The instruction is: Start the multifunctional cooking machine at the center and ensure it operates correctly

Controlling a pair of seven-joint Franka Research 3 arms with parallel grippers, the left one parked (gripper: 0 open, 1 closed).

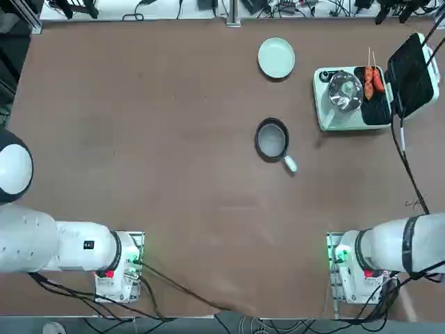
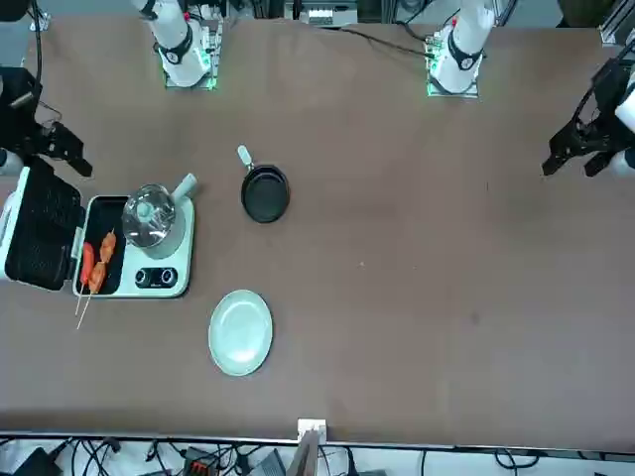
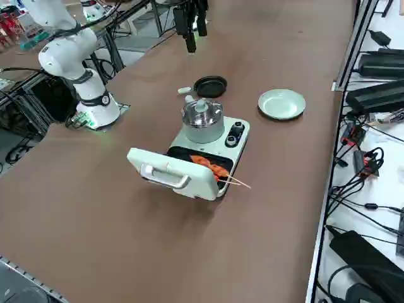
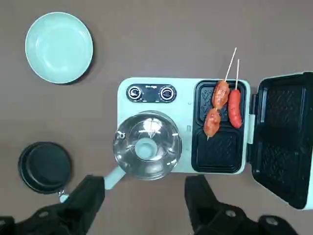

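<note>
The multifunctional cooking machine (image 4: 188,122) is a pale mint-green box at the table's right side (image 1: 327,118). Its glass-lidded steel pot (image 4: 146,144) sits beside two dark knobs (image 4: 134,93). Skewered sausages (image 4: 222,105) lie on the black grill plate, and the hinged lid (image 4: 283,137) is folded open. My right gripper (image 4: 142,196) hangs high above the machine, on the pot's side, touching nothing. Its fingers are spread wide and hold nothing. In the right side view the gripper (image 3: 190,44) points down, well above the table.
A small dark frying pan (image 1: 271,139) with a white handle lies left of the machine. A round pale green plate (image 1: 276,57) sits farther back. The black cord (image 1: 410,174) near the machine belongs to my right arm.
</note>
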